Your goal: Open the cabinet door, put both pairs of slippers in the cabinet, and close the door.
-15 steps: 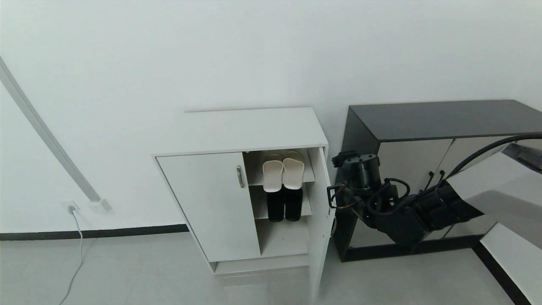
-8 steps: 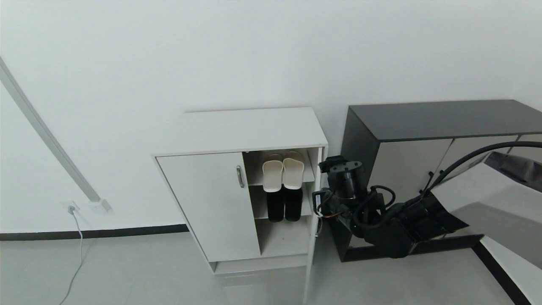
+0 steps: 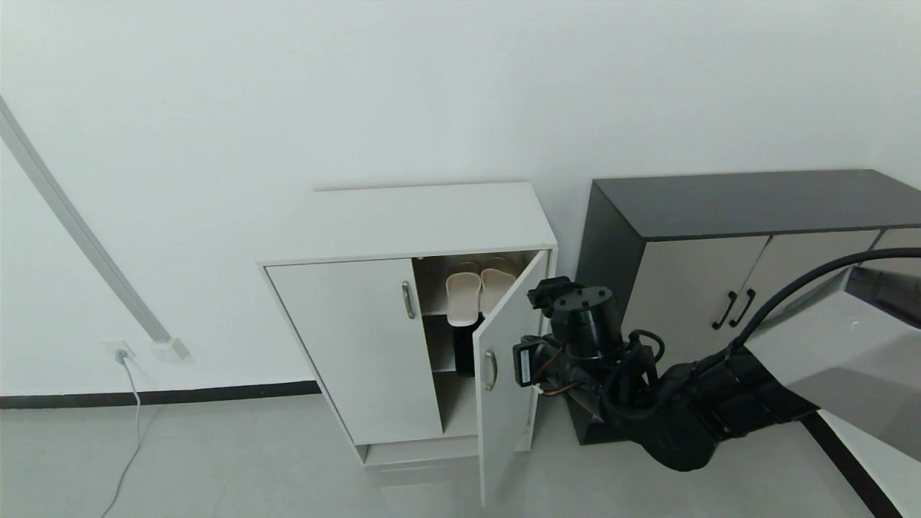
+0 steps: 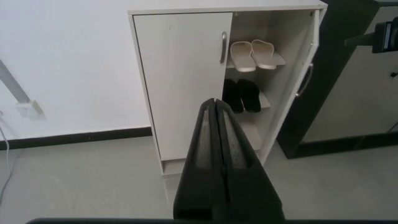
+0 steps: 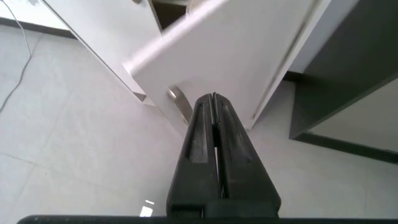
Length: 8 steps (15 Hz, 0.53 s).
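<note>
Right gripper [image 5: 215, 99], fingers pressed together, sits just by the half-open cabinet door [image 3: 507, 374] mid-frame. Left gripper [image 4: 215, 106] is clamped too. Beige slippers [image 4: 255, 55] and black slippers [image 4: 242, 96] are inside.

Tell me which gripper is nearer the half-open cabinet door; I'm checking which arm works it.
Right. The right gripper, shut, is close up at the door, at its outer face by the handle. The left gripper, also shut, sits farther back, facing the cabinet from a distance.

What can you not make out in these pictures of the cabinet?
Head view: black slippers mostly hidden by the half-open door.
Right wrist view: door handle partly covered by the right gripper; contact with door unclear.
Left wrist view: bottom shelf partly blocked by the left gripper.
</note>
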Motion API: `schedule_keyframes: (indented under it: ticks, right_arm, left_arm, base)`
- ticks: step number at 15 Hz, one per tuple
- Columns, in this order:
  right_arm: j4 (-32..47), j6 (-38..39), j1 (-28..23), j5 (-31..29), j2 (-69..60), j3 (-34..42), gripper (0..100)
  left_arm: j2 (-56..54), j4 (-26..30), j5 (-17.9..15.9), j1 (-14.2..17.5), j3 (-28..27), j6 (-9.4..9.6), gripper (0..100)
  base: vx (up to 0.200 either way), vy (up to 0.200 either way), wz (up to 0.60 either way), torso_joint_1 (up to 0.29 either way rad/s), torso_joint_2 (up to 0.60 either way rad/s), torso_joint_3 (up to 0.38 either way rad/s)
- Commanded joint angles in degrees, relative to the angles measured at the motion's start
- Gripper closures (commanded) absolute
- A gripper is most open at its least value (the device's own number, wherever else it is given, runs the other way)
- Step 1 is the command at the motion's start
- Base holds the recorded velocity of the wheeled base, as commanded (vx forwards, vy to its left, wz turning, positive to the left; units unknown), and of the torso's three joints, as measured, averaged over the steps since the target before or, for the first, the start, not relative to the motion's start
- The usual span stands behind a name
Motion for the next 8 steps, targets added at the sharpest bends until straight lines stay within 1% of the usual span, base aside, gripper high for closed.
schedule_keyframes:
  ticks: [1,4,8]
  right_arm:
    - [-0.07,-0.12,0.09,-0.01,-0.53,0.34,100]
    - [-0.07,-0.82,0.09,-0.28,-0.26,0.25,100]
    - [-0.07,-0.82,0.01,-0.36,-0.17,0.25,100]
  left_arm:
    - [0.07,0.00,-0.01,0.01,0.01,-0.06,100]
    - [0.07,0.00,-0.01,0.01,0.01,0.03,100]
    - [0.07,0.00,-0.01,0.01,0.01,0.03,100]
  base:
    - [0.000,0.000,0.00,0.000,0.00,0.000]
    - [0.000,0.000,0.00,0.000,0.00,0.000]
    - [0.000,0.000,0.60,0.006,0.00,0.004]
